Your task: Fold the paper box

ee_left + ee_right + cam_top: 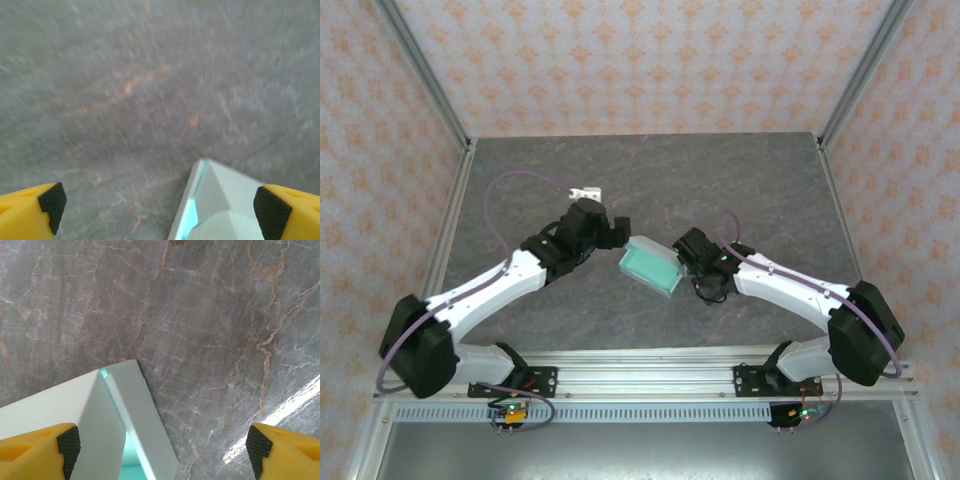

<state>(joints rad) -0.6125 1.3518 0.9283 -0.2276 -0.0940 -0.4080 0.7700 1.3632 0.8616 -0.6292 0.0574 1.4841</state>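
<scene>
Your left fingers (52, 206) and right fingers (67, 440) stand spread, pinching nothing. The paper box (652, 265) lies between the two pairs. Close off-centre and you could crush it.

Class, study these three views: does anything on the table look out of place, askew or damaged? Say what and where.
The paper box sits askew, its sides slanted against the edges of the table. Farther back and to the left, there is a small white piece; what it is cannot be told.
</scene>
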